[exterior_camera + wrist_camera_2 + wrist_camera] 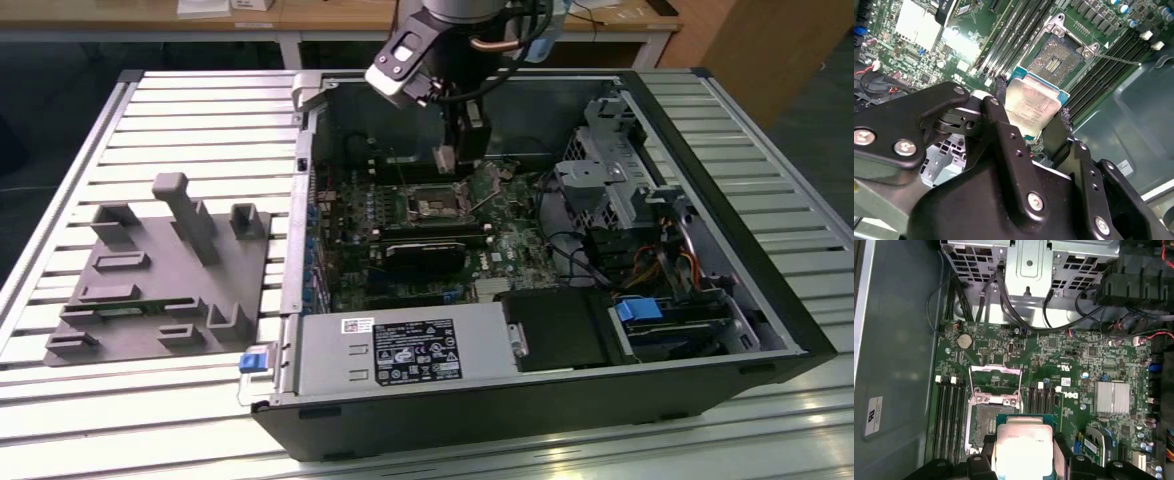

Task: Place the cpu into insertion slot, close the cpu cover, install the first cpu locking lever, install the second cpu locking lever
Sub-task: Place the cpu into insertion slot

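Above the motherboard (1079, 365), the tool (1032, 114) grips the cpu (1030, 102), pinching two opposite edges, with the metal top facing the wrist cameras. The insertion slot (985, 426) lies bare, lower down and just beside the chip, which overlaps one of its edges in the first wrist view. The cpu cover (995, 370) stands open on the slot's far side, so the slot lies between chip and cover.

Exterior view high; both wrist views near motherboard (1084, 365)
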`<move>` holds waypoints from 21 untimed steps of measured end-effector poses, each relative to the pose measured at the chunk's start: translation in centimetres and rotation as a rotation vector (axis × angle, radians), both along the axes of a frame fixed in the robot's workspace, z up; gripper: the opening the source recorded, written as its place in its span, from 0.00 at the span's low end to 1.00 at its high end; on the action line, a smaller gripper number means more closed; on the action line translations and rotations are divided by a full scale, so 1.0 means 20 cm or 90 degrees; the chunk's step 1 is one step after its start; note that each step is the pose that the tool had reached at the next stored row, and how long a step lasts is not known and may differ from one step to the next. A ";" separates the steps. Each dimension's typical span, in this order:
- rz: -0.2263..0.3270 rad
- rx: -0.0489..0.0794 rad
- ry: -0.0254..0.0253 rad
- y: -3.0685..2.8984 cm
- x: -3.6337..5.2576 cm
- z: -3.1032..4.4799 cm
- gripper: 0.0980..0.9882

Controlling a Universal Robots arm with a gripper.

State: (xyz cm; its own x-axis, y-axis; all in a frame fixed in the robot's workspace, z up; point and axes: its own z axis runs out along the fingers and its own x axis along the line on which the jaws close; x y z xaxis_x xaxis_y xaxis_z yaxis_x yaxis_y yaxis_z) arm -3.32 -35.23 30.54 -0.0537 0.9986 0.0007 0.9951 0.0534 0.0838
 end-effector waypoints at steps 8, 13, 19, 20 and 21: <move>-0.008 -0.002 0.0000 0.027 -0.012 -0.068 0.49; -0.009 -0.002 -0.0001 0.031 -0.017 -0.111 0.49; -0.009 -0.002 -0.0001 0.037 -0.024 -0.158 0.49; -0.010 -0.002 -0.0001 0.039 -0.025 -0.165 0.49; -0.010 -0.002 -0.0001 0.041 -0.026 -0.172 0.49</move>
